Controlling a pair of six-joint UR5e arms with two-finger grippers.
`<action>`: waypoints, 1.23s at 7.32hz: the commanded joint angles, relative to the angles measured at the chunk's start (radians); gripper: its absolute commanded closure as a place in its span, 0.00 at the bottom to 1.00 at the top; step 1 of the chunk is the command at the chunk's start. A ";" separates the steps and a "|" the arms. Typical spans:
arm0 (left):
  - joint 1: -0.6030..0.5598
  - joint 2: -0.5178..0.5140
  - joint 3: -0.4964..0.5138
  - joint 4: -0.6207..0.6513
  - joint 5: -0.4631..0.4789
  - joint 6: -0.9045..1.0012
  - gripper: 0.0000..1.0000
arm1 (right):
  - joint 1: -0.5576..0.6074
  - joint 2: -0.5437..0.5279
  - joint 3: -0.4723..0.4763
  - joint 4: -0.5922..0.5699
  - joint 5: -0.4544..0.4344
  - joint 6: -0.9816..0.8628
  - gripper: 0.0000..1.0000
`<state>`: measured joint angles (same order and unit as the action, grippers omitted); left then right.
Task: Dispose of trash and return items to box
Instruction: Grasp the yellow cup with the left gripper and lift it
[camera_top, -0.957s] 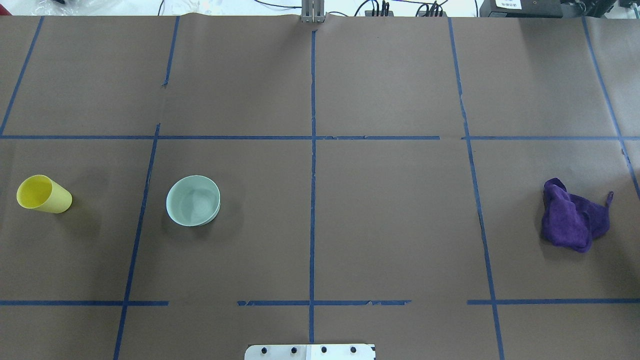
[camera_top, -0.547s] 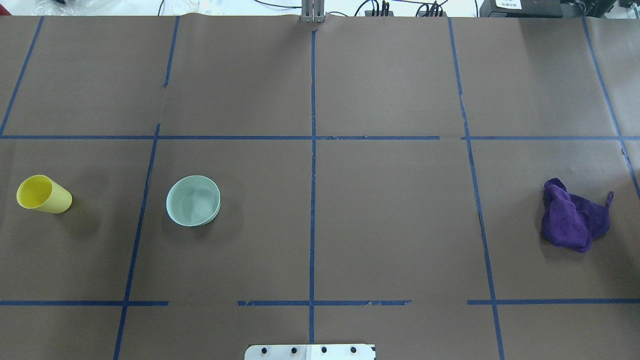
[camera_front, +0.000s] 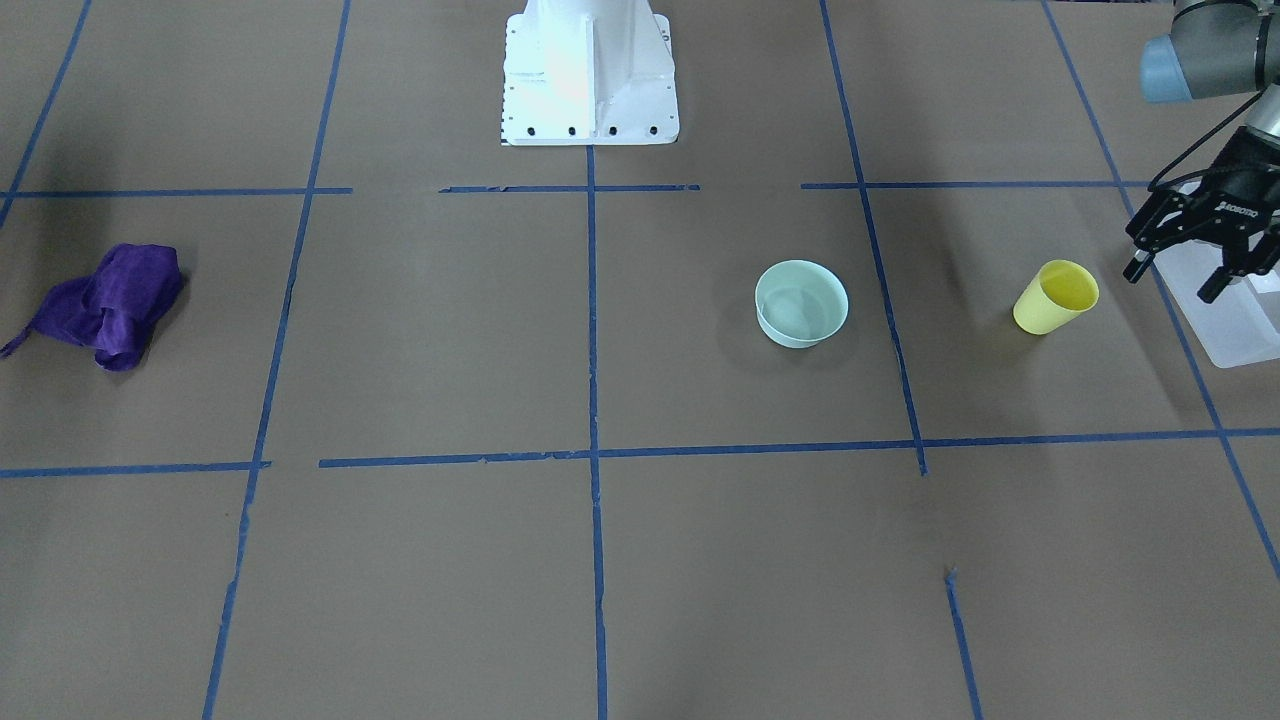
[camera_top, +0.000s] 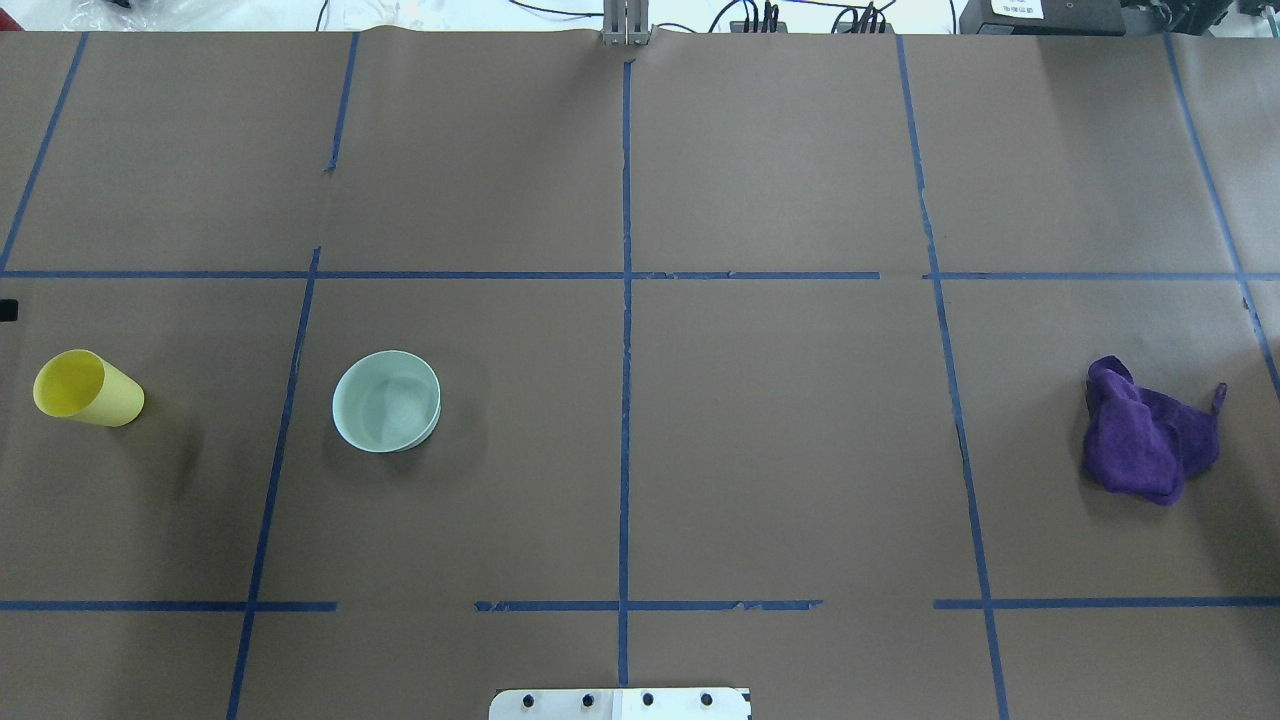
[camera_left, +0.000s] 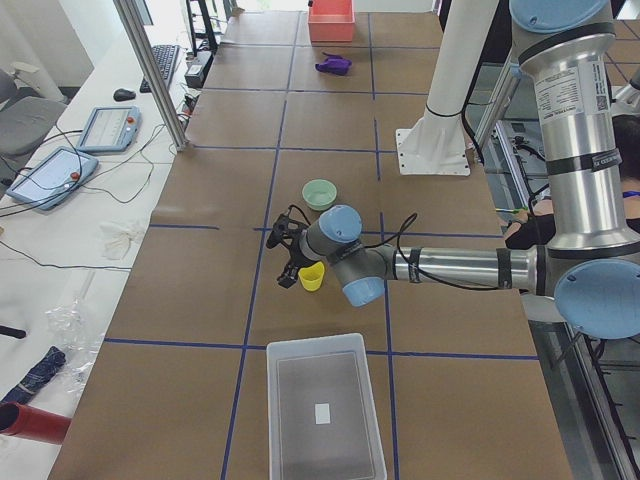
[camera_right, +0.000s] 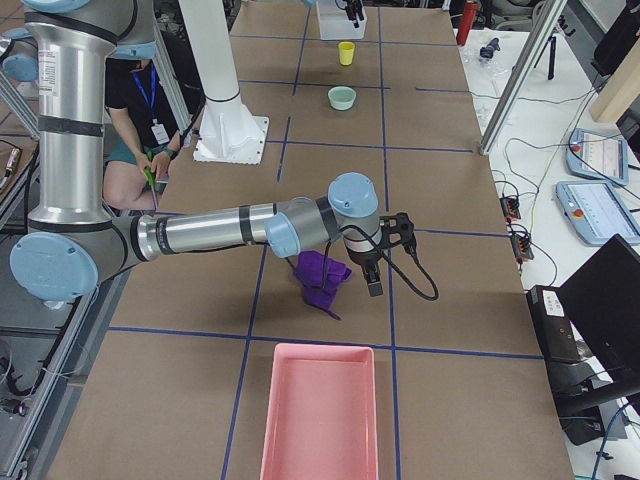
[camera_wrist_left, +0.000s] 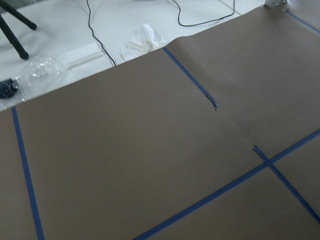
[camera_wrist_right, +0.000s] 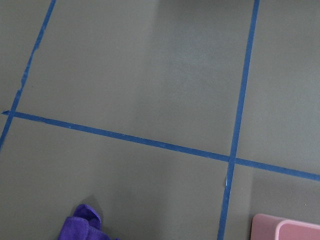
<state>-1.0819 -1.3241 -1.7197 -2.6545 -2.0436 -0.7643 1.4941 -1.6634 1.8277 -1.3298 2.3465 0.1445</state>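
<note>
The yellow cup (camera_front: 1055, 297) stands upright at the table's left end and also shows in the overhead view (camera_top: 85, 388). The mint-green bowl (camera_front: 801, 303) sits upright to its right (camera_top: 386, 400). The frosted box (camera_front: 1235, 320) lies beyond the cup at the table's end (camera_left: 325, 410). My left gripper (camera_front: 1172, 280) is open and empty. It hovers between the cup and the box, close to the cup without touching it. My right gripper (camera_right: 385, 255) hangs just beside the purple rag (camera_right: 320, 280); it is open.
The purple rag (camera_top: 1150, 440) lies crumpled at the right end. A pink tray (camera_right: 318, 420) sits past it at that end of the table. The white robot base (camera_front: 588, 70) stands at the middle of the near edge.
A dark tip of my left gripper has come into the overhead view's left edge above the cup. The cup, bowl and rag have not moved.
</note>
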 joint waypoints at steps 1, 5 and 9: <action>0.153 0.020 0.000 -0.002 0.106 -0.232 0.38 | 0.000 -0.009 0.001 0.001 0.001 -0.002 0.00; 0.207 0.022 0.047 -0.001 0.163 -0.230 0.59 | 0.000 -0.016 -0.001 0.017 0.001 -0.002 0.00; 0.168 0.077 -0.019 0.005 -0.004 -0.015 1.00 | 0.000 -0.022 0.001 0.017 0.001 -0.003 0.00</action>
<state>-0.8925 -1.2843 -1.7031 -2.6525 -1.9381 -0.8893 1.4950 -1.6822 1.8283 -1.3131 2.3470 0.1423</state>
